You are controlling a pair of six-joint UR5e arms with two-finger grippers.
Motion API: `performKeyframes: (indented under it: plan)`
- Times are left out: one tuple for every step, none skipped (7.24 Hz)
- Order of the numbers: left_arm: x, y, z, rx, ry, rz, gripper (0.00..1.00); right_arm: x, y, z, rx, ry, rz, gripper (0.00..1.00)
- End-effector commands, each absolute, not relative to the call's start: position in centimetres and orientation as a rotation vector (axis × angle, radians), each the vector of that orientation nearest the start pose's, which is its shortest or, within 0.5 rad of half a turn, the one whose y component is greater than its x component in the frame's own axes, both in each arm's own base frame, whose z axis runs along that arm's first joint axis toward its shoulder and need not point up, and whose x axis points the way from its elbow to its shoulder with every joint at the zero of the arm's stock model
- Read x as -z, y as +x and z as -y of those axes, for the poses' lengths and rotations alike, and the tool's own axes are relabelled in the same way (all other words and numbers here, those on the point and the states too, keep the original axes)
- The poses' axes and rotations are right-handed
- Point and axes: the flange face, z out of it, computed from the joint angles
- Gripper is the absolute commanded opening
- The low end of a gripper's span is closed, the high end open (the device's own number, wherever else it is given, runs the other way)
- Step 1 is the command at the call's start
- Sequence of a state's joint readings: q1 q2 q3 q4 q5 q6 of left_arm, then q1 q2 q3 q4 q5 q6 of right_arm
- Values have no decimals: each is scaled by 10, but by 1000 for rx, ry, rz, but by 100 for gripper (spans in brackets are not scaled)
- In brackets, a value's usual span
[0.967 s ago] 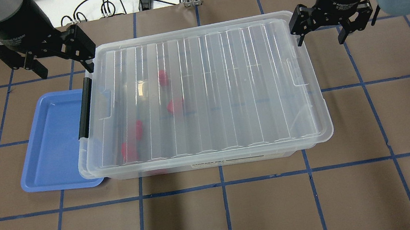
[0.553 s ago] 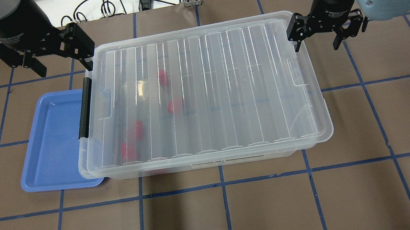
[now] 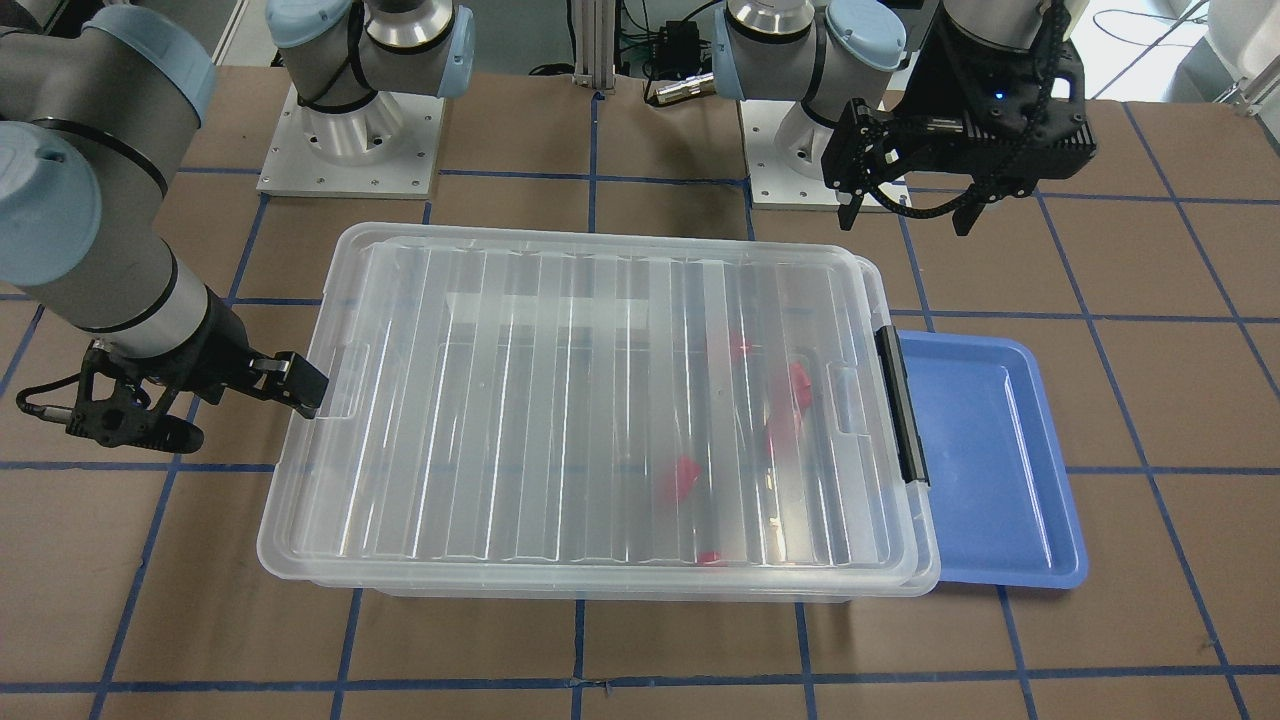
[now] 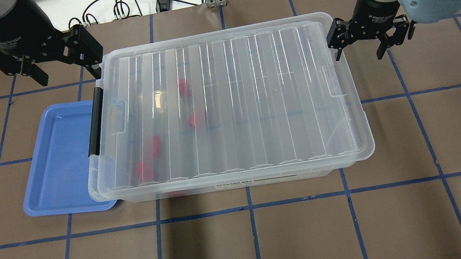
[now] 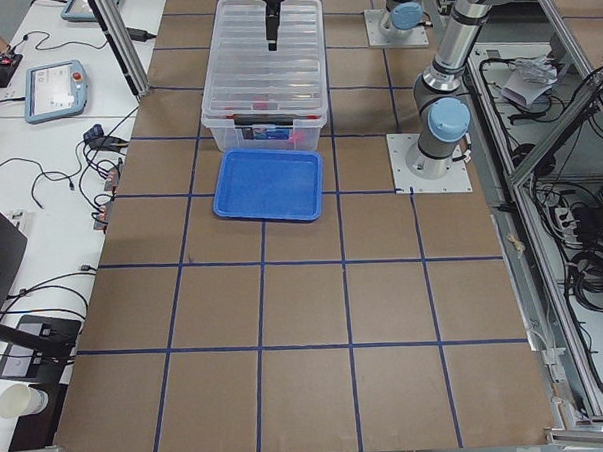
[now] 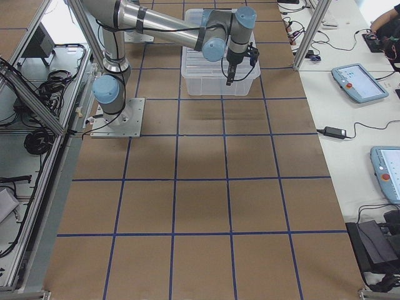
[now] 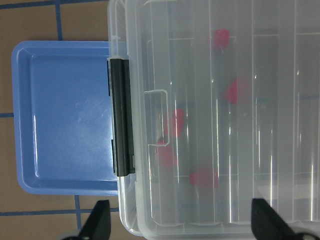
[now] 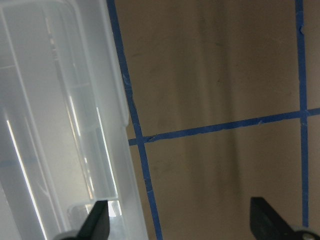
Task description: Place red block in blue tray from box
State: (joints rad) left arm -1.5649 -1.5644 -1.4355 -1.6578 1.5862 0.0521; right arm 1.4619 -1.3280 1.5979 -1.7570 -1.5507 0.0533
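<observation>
opening step: several red blocks lie inside the lidded box beside the blue tray, the left gripper and right gripper hover with jaws apart, so next the black latch likely needs unclipping.

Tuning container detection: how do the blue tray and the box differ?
The box is translucent clear; the blue tray is opaque periwinkle. The box is lidded with red blocks inside; the blue tray is open and empty. The box is far larger and deeper than the blue tray. Both are rounded rectangles.
</observation>
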Motion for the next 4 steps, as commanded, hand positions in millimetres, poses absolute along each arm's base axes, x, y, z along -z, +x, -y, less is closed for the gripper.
performKeyframes:
  plan:
    - [-550,-129,491,91,71,-3126,100,-353,71,586,-154,245,-3105,100]
    - [-551,-129,490,93,71,-3124,100,-352,71,586,-160,245,-3109,100]
    - [-550,-129,491,88,71,-3124,100,-350,70,587,-164,247,-3110,100]
    - [-550,-129,491,90,71,-3124,100,-348,69,588,-169,226,-3112,100]
